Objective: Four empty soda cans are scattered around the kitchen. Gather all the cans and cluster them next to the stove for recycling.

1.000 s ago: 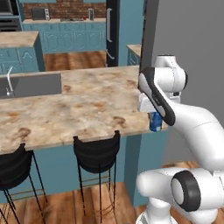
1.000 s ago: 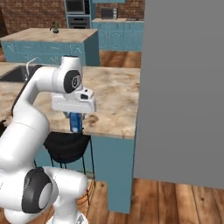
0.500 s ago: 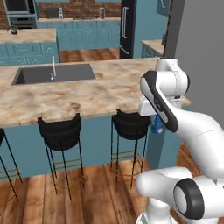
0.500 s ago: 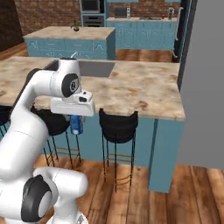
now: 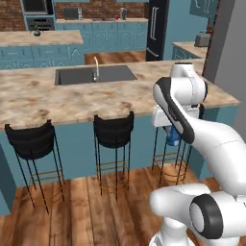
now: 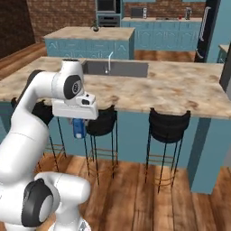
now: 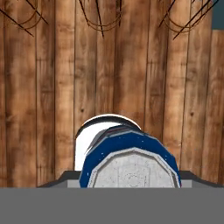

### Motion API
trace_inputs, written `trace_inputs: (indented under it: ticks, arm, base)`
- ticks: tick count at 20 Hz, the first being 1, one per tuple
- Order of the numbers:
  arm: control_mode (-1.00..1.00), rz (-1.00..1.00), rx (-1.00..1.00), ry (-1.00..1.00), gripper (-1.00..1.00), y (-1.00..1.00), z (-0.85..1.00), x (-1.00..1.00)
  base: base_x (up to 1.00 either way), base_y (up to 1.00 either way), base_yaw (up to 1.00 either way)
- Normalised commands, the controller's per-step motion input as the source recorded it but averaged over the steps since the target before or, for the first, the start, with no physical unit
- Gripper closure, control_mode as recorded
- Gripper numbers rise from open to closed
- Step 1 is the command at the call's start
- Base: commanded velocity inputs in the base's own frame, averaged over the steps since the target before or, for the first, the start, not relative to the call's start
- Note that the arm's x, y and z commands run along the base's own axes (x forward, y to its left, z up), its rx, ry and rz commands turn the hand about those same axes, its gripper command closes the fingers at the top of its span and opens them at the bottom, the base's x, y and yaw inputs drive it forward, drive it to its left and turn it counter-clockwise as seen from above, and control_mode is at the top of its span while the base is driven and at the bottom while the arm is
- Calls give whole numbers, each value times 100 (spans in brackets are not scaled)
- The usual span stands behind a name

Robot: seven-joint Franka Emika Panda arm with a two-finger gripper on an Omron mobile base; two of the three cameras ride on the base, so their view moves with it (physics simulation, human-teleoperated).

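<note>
A blue soda can (image 5: 174, 140) with a silver top hangs upright under my gripper (image 5: 172, 132), which is shut on it. The can is held out in front of the island counter's side, above the wooden floor. From the right side the same blue can (image 6: 79, 129) shows below the white hand, gripper (image 6: 78, 124) closed around it. Looking down along the hand, the can's silver lid and blue shoulder (image 7: 130, 162) sit between the fingers. The stove is on the far back counter.
A long stone-topped island (image 5: 43, 101) with a sink (image 5: 93, 75) runs across ahead. Three black bar stools (image 5: 113, 132) stand against it. A second island (image 6: 90, 34), a wall oven (image 6: 107, 9) and a dark fridge (image 5: 158, 29) lie beyond. A grey wall (image 5: 230, 43) rises at right.
The whole scene has slid sideways as the base drove: the grey wall moved off and the sink and stools came into view. The blue can stays in the gripper.
</note>
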Motion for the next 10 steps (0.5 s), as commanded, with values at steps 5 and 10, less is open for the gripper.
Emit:
trace_inputs:
  ticks: [5,10]
  arm:
    - [100,0,0,0,100,0,0,0]
    - [100,0,0,0,100,0,0,0]
  base:
    - [-42,100,2]
    - [-7,100,0]
